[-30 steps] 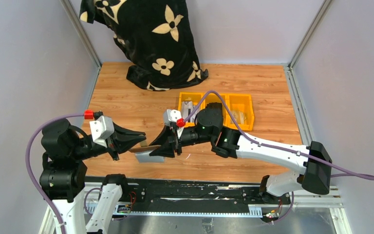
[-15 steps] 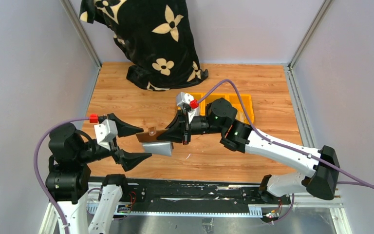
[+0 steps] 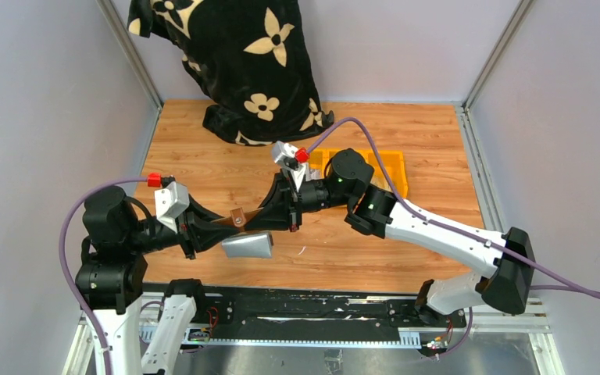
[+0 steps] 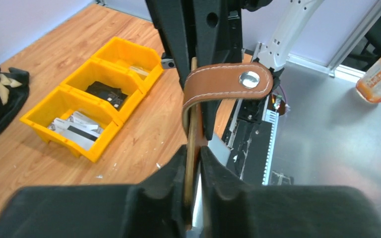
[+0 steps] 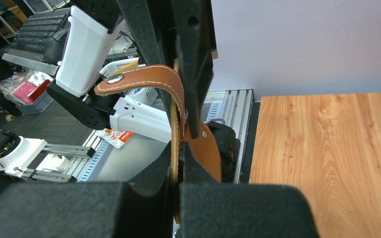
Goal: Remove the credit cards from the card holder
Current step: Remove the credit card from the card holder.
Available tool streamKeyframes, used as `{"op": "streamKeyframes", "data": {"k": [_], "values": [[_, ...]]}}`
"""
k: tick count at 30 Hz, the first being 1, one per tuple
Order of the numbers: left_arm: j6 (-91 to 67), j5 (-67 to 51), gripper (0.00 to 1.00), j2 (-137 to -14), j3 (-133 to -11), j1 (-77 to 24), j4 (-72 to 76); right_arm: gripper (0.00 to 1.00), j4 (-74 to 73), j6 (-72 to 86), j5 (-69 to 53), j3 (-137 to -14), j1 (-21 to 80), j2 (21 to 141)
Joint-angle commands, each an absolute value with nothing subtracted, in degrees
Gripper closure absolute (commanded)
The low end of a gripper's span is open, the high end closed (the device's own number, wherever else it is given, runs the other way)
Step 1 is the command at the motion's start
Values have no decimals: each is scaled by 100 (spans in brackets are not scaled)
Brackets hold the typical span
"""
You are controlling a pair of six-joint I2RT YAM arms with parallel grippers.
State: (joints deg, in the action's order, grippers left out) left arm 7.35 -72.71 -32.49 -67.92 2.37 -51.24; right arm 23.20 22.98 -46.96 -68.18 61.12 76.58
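Observation:
The brown leather card holder [image 3: 238,219] hangs in the air between both grippers, its snap tab [image 4: 228,84] curling upward. My left gripper [image 3: 207,226] is shut on its left end, and the holder's edge [image 4: 192,144] stands clamped between the fingers. My right gripper [image 3: 273,212] is shut on the opposite end, pinching the leather edge [image 5: 177,134]. A silvery sleeve [image 3: 248,245] hangs below the holder. Pale flat cards [image 4: 74,130], seemingly credit cards, lie in the nearest yellow bin [image 4: 39,119]. Whether any card sits inside the holder is hidden.
Three joined yellow bins [image 3: 387,172] stand at mid-right, partly hidden behind the right arm; the middle one holds a black object [image 4: 105,94]. A black flowered cloth [image 3: 242,55] is heaped at the back. The metal rail [image 3: 305,316] runs along the near edge.
The left gripper opened wide, then closed on the holder's left end. The right gripper shut on the holder and rose a little.

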Motion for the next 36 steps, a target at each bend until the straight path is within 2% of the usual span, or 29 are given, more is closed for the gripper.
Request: {"op": "streamKeyframes", "data": {"k": [1, 2, 3, 6, 8, 10, 16, 18, 30, 36], "values": [[649, -7432, 90, -3371, -6839, 204, -5115, 100, 2652, 2564, -4922, -7254, 6245, 7821], [635, -7452, 98, -3395, -6863, 204, -5120, 98, 2660, 2558, -4900, -7265, 6254, 7837], [612, -7452, 100, -3419, -6903, 207, -5122, 89, 2654, 2558, -4839, -7244, 6253, 7843], [373, -7545, 100, -3582, -7152, 209, -5135, 48, 2731, 2471, -4713, -6997, 6228, 7708], [85, -7630, 100, -3817, -7379, 207, -5136, 39, 2970, 2419, -4801, -6664, 6191, 7567], [-347, -7596, 100, -4090, -7639, 205, -5133, 34, 3425, 2441, -4943, -6183, 6149, 7401], [-1103, -7148, 100, -4543, -8162, 206, -5137, 33, 4879, 2928, -4884, -5014, 6152, 6884], [-1236, -7017, 100, -4542, -8211, 210, -5125, 34, 4963, 2947, -4794, -4905, 6152, 6804], [-1750, -7020, 100, -4579, -8267, 211, -5124, 56, 4850, 2607, -4154, -4754, 6165, 6623], [-1957, -7000, 100, -4732, -8364, 206, -5081, 51, 4649, 2347, -4176, -4724, 6266, 6446]]}}
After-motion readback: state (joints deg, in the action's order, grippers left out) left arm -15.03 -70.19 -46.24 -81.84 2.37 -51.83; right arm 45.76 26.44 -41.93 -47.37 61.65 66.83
